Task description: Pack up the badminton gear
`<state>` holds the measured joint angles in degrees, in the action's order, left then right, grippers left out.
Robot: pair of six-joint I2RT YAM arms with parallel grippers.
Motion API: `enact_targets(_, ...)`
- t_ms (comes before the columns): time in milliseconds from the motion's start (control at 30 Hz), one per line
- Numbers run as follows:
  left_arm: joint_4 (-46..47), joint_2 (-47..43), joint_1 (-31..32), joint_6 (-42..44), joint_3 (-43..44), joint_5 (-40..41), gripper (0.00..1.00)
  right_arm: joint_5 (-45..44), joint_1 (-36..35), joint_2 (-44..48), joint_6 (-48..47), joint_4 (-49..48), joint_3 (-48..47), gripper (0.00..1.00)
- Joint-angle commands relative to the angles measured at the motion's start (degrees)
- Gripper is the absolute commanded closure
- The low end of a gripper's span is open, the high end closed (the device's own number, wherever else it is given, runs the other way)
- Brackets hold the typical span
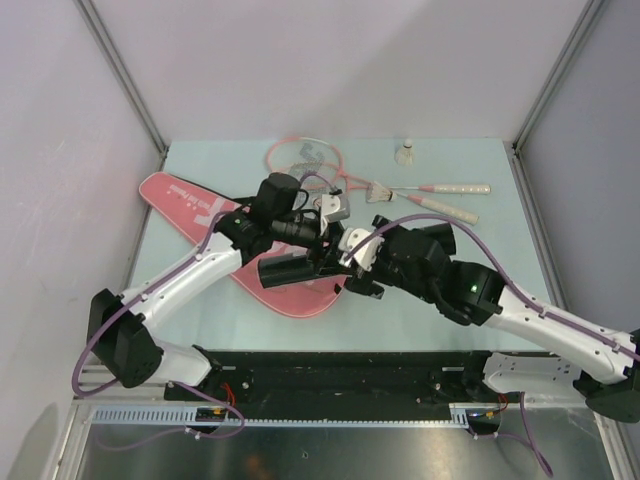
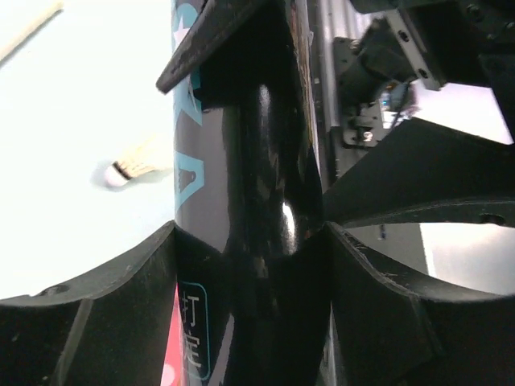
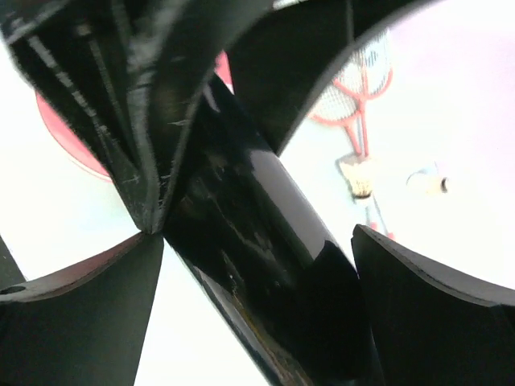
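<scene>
Dark tube (image 2: 257,161) hangs over the pink bag (image 1: 180,195), nearer the bench's (image 1: 440,290) near edge. We note left gripper (image 2: 249,233) clamped on it; right gripper (image 3: 257,237) straddles it, jaws apart, a gap on one side.

Reaches inward with both arms, wrists nearly meeting; clamps left gripper (image 2: 249,269) on tube (image 2: 261,173); holds right gripper (image 3: 257,273) spread around it, one finger (image 3: 438,301) clear.
</scene>
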<state>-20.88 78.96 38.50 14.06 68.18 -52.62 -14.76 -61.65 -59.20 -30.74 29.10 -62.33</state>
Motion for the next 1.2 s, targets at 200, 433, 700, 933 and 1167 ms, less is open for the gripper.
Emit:
enact_targets(200, 7.0, -5.7, -3.5, -6.7, -0.1, 24.7, 0.64, -6.8, 18.6, 14.6, 48.1, -5.5, 6.5, 0.0)
enact_targets(433, 8.1, -6.5, -4.6, -7.8, -0.6, 25.2, 0.64, -9.7, 23.0, 16.9, 48.1, -5.4, 6.7, 0.0)
enact_targets(700, 13.6, -8.3, -4.7, -13.0, -3.2, 22.0, 0.63, 8.5, 29.4, 13.9, 82.9, -32.1, 17.7, 0.0)
enact_targets(933, 18.9, -9.6, -4.7, -17.2, -5.2, 17.3, 0.62, 11.4, 29.4, 6.0, 88.0, -47.5, 19.3, 0.0)
enact_targets(1167, 25.9, -11.2, -4.7, -22.1, -8.1, 14.2, 0.6, 12.3, 28.6, 0.3, 90.1, -57.1, 20.3, 0.17)
